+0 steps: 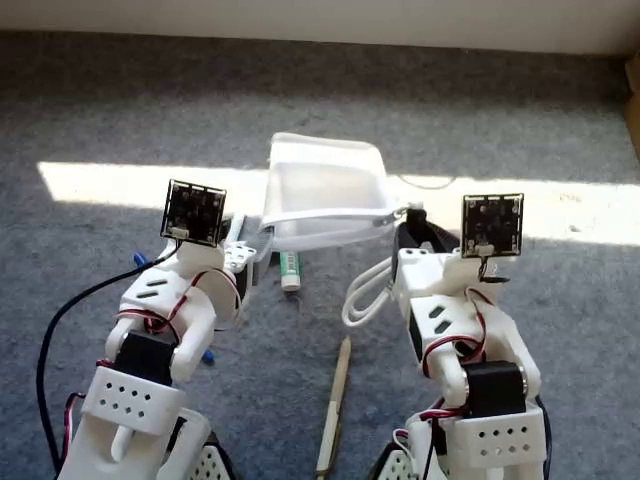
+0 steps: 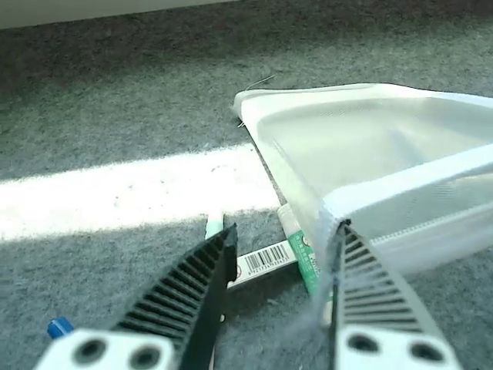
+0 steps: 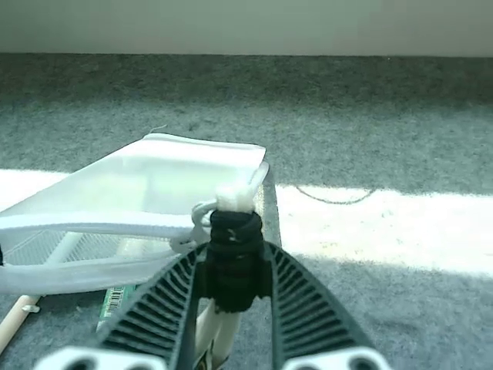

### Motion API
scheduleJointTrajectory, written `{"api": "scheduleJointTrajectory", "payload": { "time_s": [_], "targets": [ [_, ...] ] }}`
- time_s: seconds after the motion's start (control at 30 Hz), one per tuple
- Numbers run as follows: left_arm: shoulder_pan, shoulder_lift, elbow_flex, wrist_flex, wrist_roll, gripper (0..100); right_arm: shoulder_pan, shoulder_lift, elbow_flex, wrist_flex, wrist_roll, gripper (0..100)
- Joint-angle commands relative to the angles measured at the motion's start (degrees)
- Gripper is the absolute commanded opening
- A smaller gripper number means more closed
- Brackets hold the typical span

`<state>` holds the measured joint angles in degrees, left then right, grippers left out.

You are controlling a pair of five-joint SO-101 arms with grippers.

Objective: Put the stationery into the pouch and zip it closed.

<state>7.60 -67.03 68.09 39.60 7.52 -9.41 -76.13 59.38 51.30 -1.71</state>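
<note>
1. Grey carpet (image 1: 100, 110) lies underfoot, short-piled and flecked, with a band of sunlight across it.
2. The right gripper (image 3: 231, 258) is pinched on a black tab (image 3: 233, 227), a wound, tape-like lump at the pouch's end. The pouch (image 3: 154, 181) stretches away just beyond its tips, mouth gaping.
3. The left gripper (image 2: 285, 231) stands spread. One fingertip touches the pouch's near corner, and the tube (image 2: 299, 250) lies on the carpet between the jaws, just below them.
4. The tube is round and slick, white with a green label. A barcoded piece (image 2: 266, 258) lies against it; I cannot tell whether the two are one thing.
5. The pencil (image 1: 335, 405), slim and wooden, lies behind both grippers, between the arms.
6. The pouch is soft, translucent white mesh with a stiffer zip band along its rim.
7. Nothing looks to be inside the pouch yet, and the step seems to be taking hold of its near corner with the left gripper.
8. To do it well, the left gripper should first get the pouch corner between its fingers. It should then close on that corner.
9. Meanwhile the right gripper should keep the mouth taut.
</note>
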Motion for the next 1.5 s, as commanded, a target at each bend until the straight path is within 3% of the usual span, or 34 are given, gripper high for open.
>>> {"api": "scheduleJointTrajectory", "payload": {
  "time_s": [0.0,0.43,0.8,0.93,1.0,1.2,1.47],
  "targets": [
    [-0.48,0.66,-0.57,-1.14,-0.35,21,-1.36,-1.63,-1.1,3.82,0.62,0.5],
    [1.8,0.75,2.51,-5.1,-0.53,20,-4.53,-1.63,-3.47,5.76,0.62,0.5],
    [2.15,0.75,3.38,-5.27,-0.62,11,-4.62,-1.63,-7.08,9.36,0.62,0.5],
    [2.15,0.66,2.86,-4.92,-0.62,1,-4.62,-1.63,-7.08,9.36,0.62,0.6],
    [1.71,0.4,1.71,-4.75,-0.53,1,-4.62,-1.63,-7.16,9.27,0.62,1.3],
    [1.63,0.57,-9.27,8.26,-0.26,1,-4.26,-1.54,-6.73,9.36,0.62,14.7],
    [-6.37,0.66,-18.77,13.8,-0.44,1,-1.36,-1.19,-6.64,9.19,0.62,15.6]
  ]
}}
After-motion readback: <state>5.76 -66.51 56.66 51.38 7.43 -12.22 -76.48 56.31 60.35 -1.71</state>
